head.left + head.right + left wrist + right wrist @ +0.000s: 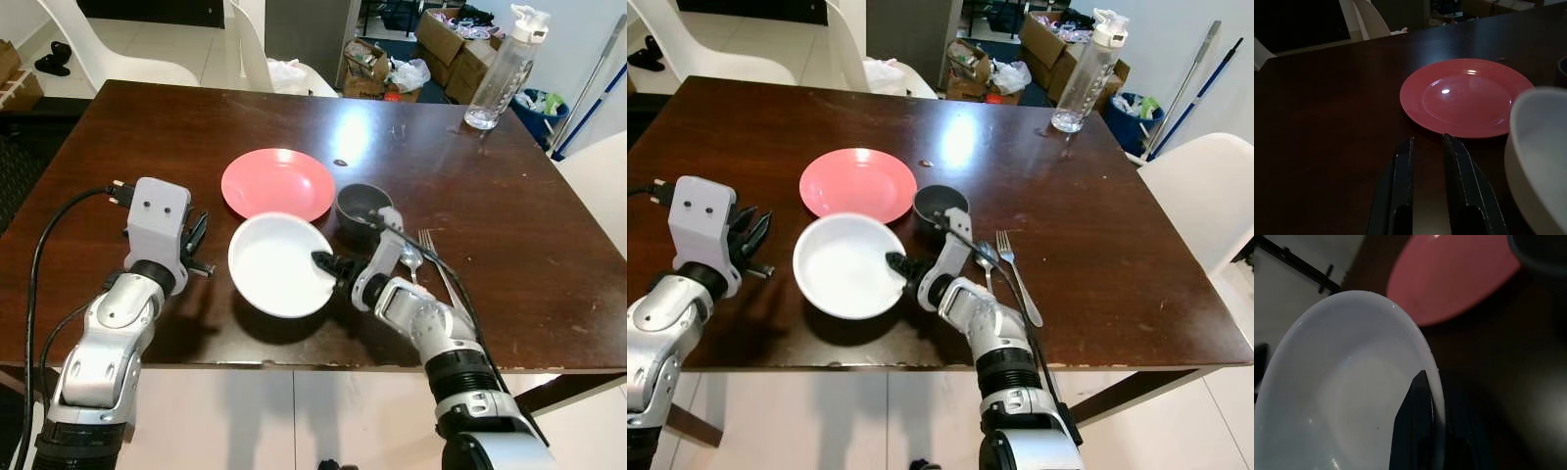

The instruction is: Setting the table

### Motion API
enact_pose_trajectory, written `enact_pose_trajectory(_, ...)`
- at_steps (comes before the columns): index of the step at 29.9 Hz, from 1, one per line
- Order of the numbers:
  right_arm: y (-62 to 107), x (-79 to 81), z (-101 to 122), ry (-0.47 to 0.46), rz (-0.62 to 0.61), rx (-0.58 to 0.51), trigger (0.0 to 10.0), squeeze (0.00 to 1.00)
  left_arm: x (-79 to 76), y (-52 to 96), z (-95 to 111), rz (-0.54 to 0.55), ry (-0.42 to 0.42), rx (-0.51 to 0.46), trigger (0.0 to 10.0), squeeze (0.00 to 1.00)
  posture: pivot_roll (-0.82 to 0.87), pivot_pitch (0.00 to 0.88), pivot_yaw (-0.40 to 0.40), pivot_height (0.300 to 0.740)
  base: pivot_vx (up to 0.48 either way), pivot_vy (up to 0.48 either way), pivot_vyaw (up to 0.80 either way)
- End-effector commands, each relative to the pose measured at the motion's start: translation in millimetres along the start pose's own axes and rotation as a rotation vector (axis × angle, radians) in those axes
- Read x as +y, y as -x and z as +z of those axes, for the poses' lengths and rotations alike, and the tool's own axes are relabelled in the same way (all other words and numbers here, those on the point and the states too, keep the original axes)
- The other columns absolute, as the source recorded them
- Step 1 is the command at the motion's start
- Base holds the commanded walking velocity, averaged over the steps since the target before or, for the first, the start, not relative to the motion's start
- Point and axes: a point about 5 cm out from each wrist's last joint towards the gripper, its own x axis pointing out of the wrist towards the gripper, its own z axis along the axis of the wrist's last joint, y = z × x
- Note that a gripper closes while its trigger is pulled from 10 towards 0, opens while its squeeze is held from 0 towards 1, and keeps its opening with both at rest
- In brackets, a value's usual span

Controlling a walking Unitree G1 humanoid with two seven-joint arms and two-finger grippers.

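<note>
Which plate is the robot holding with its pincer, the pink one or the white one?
The white plate. The right pincer is clamped on its rim, one finger inside and one beneath. The pink plate lies farther back on the table, untouched.

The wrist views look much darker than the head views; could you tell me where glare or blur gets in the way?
Left eye view: sharp and evenly lit, with a bright glare patch on the table beyond the pink plate. Left wrist view: dim, with small highlights on the pink plate and the white plate soft at the edge. Right wrist view: the white plate is close and blurred, and the right gripper grips its rim.
</note>
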Motion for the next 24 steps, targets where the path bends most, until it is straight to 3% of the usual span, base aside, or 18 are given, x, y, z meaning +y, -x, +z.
enact_pose_trajectory(1,4.1,0.5,4.2,-0.006,0.023,-0.049,0.0,0.0,-4.9,0.3,-0.1,-0.012,0.005,0.002,10.0,0.0,0.05,0.094,-0.043,0.74,0.0,0.0,0.0)
enact_pose_trajectory(2,4.1,0.5,4.2,-0.006,0.023,-0.049,0.0,0.0,-4.9,0.3,-0.1,-0.012,0.005,0.002,10.0,0.0,0.05,0.094,-0.043,0.74,0.0,0.0,0.0)
enact_pose_trajectory(3,12.0,15.9,22.2,0.229,0.072,-0.177,0.0,0.0,-4.5,0.1,0.8,-0.003,0.011,-0.003,10.0,0.0,0.05,0.093,-0.041,0.74,0.0,0.0,0.0)
enact_pose_trajectory(5,19.9,32.8,33.7,0.404,0.092,-0.276,0.0,0.0,-2.9,0.5,1.0,0.016,0.021,-0.006,10.0,0.0,0.05,0.093,-0.041,0.74,0.0,0.0,0.0)
enact_pose_trajectory(6,25.4,38.9,38.6,0.479,0.055,-0.327,4.0,0.0,0.1,1.9,-0.3,0.05,0.051,-0.003,10.0,0.0,0.04,0.087,-0.028,0.74,0.0,0.0,0.0)
enact_pose_trajectory(7,31.1,43.6,42.2,0.556,0.014,-0.374,6.0,0.0,3.0,3.6,-2.4,0.085,0.086,0.005,10.0,0.0,0.03,0.084,-0.021,0.74,0.0,0.0,0.0)
enact_pose_trajectory(8,36.2,46.6,44.1,0.624,-0.026,-0.412,10.0,0.0,5.3,5.3,-4.5,0.113,0.113,0.012,10.0,0.0,0.03,0.084,-0.017,0.74,0.0,0.0,0.0)
enact_pose_trajectory(10,47.1,47.2,41.9,0.706,-0.121,-0.468,10.0,0.0,9.9,9.5,-9.2,0.166,0.143,0.022,10.0,0.0,0.02,0.082,-0.009,0.74,0.0,0.0,0.0)
enact_pose_trajectory(14,74.7,39.8,27.3,0.682,-0.33,-0.555,10.0,0.0,13.7,21.4,-22.8,0.188,0.099,0.065,10.0,0.0,0.0,0.082,0.004,0.74,0.0,0.0,0.0)
enact_pose_trajectory(18,86.0,39.2,13.1,0.64,-0.363,-0.556,10.0,0.0,14.8,27.7,-28.7,0.201,0.108,0.081,10.0,0.0,0.0,0.077,0.013,0.74,0.0,0.0,0.0)
enact_pose_trajectory(24,85.4,45.0,14.0,0.674,-0.368,-0.586,10.0,0.0,8.7,27.5,-34.6,0.186,0.098,0.101,10.0,0.0,-0.01,0.056,0.011,0.74,0.0,0.0,0.0)
